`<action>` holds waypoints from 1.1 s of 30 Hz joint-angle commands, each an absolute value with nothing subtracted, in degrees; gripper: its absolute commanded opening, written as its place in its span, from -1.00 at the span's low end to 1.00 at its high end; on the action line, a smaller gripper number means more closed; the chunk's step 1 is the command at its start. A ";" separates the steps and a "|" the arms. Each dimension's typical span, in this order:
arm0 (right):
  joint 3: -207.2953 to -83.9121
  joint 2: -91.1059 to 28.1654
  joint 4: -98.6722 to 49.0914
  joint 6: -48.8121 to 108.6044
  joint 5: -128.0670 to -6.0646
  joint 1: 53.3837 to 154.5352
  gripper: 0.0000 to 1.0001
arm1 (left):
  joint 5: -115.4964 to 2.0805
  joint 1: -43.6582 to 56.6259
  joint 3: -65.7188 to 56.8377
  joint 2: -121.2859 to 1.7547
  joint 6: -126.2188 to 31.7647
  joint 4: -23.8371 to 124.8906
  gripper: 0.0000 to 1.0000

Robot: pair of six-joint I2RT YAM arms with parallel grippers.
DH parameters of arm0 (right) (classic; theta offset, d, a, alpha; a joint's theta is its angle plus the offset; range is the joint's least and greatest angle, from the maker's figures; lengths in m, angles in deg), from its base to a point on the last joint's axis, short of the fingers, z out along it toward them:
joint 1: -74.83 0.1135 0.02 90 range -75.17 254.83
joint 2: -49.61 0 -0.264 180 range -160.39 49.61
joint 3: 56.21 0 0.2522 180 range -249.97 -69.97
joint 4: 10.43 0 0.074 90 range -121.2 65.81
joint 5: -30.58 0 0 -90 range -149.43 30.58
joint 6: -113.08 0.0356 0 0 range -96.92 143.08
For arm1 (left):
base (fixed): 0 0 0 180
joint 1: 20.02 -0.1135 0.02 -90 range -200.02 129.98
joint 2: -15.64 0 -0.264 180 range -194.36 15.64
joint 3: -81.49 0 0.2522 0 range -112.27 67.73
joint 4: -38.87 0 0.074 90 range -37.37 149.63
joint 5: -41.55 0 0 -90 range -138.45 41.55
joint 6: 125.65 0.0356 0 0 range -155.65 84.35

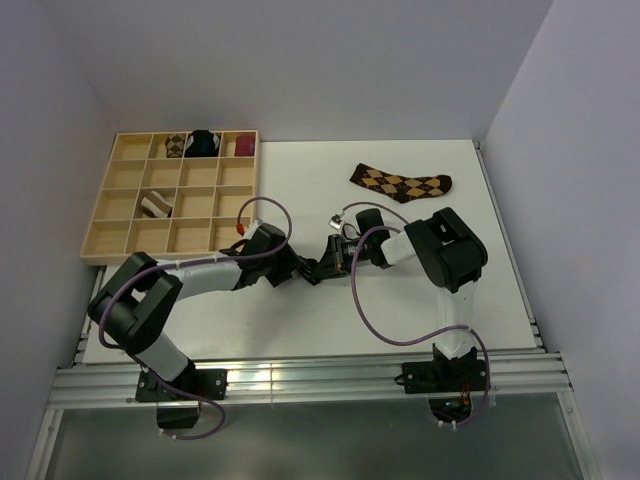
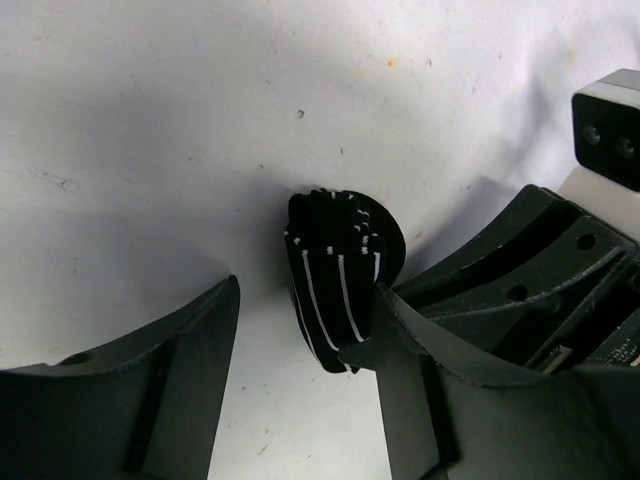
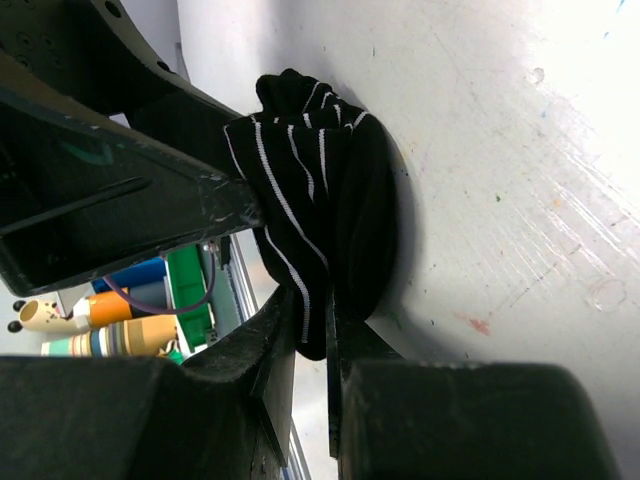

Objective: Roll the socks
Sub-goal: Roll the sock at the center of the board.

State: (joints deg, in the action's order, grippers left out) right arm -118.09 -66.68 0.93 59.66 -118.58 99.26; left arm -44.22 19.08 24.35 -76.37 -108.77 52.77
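Centre of top view: both grippers are meeting low over the white table (image 1: 300,170). The right gripper (image 3: 310,320) is clamping the lower edge of the rolled black striped sock (image 3: 320,190), mid-frame. The left gripper (image 2: 305,300) is standing released, straddling the roll, with one finger (image 2: 420,340) touching it. The argyle sock (image 1: 402,182) is lying flat, upper right. The brown-and-cream sock (image 1: 156,205) is sitting in the tray (image 1: 120,205), upper left.
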 commanded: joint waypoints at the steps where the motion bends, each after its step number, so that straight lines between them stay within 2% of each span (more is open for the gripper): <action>1: -117.78 -68.17 -5.38 57.10 -111.28 98.91 -1.00 | -42.21 19.10 22.47 -77.70 -109.56 54.30 0.16; 7: -117.70 -66.76 -7.32 54.90 -110.23 99.00 -0.94 | -42.03 19.10 21.32 -80.16 -109.21 55.00 0.04; 10: -117.69 -65.97 -7.84 54.29 -109.88 99.09 -0.90 | -41.59 19.10 21.06 -81.13 -109.04 55.53 -0.07; 12: -118.04 -64.83 -9.77 52.45 -108.47 99.27 -0.88 | -41.50 19.10 20.71 -81.83 -108.95 56.49 -0.21; 15: -118.66 -62.81 -13.38 49.46 -105.49 100.05 -0.75 | -41.77 19.01 19.83 -82.71 -108.25 57.99 -0.45; 20: -116.91 -56.66 -15.14 45.68 -98.99 102.07 -0.35 | -40.45 19.10 16.06 -83.50 -105.18 65.54 -0.71; 24: -112.87 -47.10 -13.21 41.82 -87.25 104.62 -0.12 | -40.19 19.01 11.41 -84.29 -101.57 71.60 -0.74; 28: -109.35 -40.75 -9.97 37.50 -74.24 109.62 -0.06 | -40.01 19.10 5.35 -87.62 -95.61 79.76 -0.72; 33: -106.53 -36.08 -6.18 32.14 -59.55 118.41 0.08 | -40.01 19.36 2.25 -88.51 -93.22 81.99 -0.73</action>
